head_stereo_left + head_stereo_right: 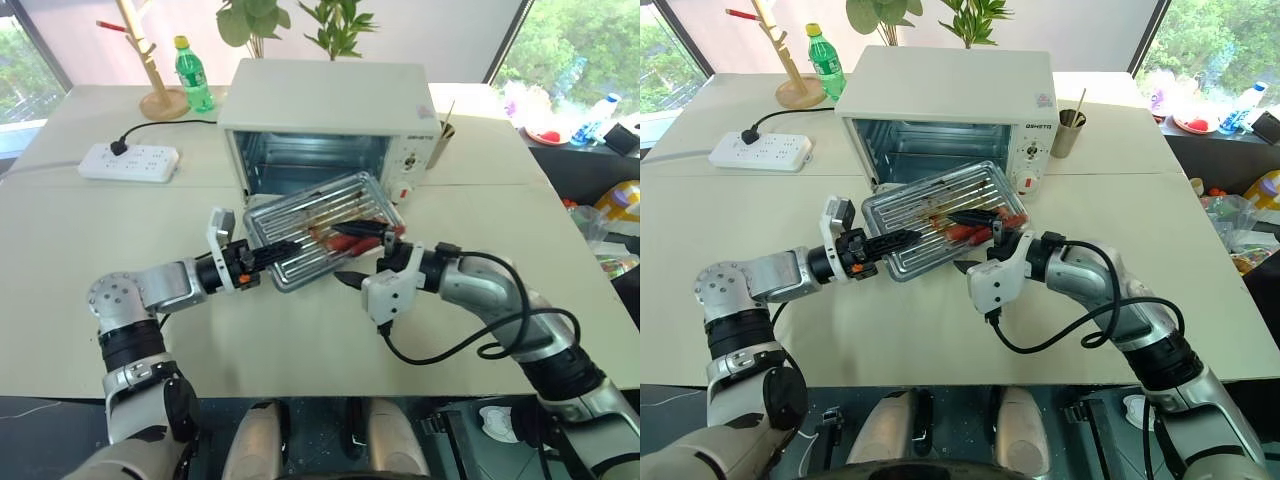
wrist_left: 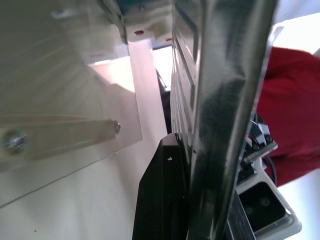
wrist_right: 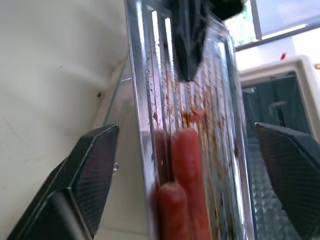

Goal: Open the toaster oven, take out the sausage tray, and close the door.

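Note:
The white toaster oven (image 1: pixel 330 115) stands open at the back of the table, its cavity bare. Its door (image 2: pixel 75 75) hangs folded down in front, mostly hidden under the sausage tray (image 1: pixel 320 225). This ridged silver tray is held tilted above the table just in front of the oven, with red sausages (image 3: pixel 182 165) near its right end. My left gripper (image 1: pixel 272 256) is shut on the tray's left rim. My right gripper (image 1: pixel 355 255) is open, with one black finger on each side of the tray's right end and gaps to the metal.
A white power strip (image 1: pixel 128 160) with a plugged cable lies at the back left. Behind it are a green bottle (image 1: pixel 195 75) and a wooden stand (image 1: pixel 152 60). A cup with sticks (image 1: pixel 440 140) stands right of the oven. Bare tabletop lies in front of the arms.

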Motion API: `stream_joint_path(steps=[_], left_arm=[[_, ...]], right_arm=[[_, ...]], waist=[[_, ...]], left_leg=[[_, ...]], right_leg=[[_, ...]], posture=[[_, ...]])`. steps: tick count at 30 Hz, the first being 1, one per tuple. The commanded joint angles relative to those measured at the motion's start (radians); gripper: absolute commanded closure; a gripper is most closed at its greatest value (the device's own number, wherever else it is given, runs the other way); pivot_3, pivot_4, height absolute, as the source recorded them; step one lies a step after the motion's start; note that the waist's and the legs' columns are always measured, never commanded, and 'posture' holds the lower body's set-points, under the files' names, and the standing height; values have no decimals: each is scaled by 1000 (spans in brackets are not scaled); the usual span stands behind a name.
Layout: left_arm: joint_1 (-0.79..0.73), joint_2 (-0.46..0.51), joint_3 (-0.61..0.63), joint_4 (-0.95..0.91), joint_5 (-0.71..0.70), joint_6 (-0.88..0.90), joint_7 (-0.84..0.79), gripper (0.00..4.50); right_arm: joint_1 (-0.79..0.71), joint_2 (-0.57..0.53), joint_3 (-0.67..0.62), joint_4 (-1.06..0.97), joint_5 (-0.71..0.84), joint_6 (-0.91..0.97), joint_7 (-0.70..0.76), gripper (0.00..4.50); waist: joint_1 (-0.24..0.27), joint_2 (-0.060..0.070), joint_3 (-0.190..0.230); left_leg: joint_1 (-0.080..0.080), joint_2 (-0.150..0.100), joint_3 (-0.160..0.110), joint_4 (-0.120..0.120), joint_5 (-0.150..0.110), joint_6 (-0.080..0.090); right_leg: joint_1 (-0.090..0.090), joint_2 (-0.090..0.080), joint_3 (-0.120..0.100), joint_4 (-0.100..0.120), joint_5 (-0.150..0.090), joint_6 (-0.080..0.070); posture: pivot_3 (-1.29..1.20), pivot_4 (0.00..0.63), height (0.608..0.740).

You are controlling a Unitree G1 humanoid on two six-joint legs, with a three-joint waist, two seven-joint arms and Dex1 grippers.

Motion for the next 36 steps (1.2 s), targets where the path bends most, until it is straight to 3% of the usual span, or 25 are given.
stream_joint_path(steps=[1,8,10,17,29,36], left_arm=[[46,0,26,-23,-154,-43,86,4500],[266,67,-80,-170,-548,-275,313,4500],[346,77,-91,-253,-594,-337,324,4500],[619,69,-30,-500,-596,-514,249,4500],[982,-16,55,-749,-596,-811,151,4500],[1105,-58,81,-817,-596,-927,124,4500]], right_arm=[[25,-34,-77,-84,79,29,24,398],[158,-113,-228,-140,241,177,83,398],[196,-121,-272,-138,303,264,104,398],[214,-91,-333,-35,475,558,121,398],[116,-4,-244,193,550,729,185,398],[25,79,-189,288,538,747,175,398]], waist=[[2,0,0],[20,0,0],[22,0,0],[22,0,0],[21,1,-1],[7,1,-1]], left_leg=[[0,0,0,0,0,0],[1,1,0,0,0,0],[1,1,0,0,-3,5],[1,1,0,0,-5,9],[-1,1,0,0,-7,11],[-1,1,7,0,-11,18]], right_leg=[[0,0,0,0,0,0],[1,-1,1,0,0,0],[2,-2,1,-1,0,0],[3,-2,1,-5,0,-1],[3,0,1,-10,-2,-5],[2,-1,6,-14,-1,-5]], posture=[[0,150,717],[0,150,717],[0,150,717],[0,150,717],[0,150,717],[0,150,717]])
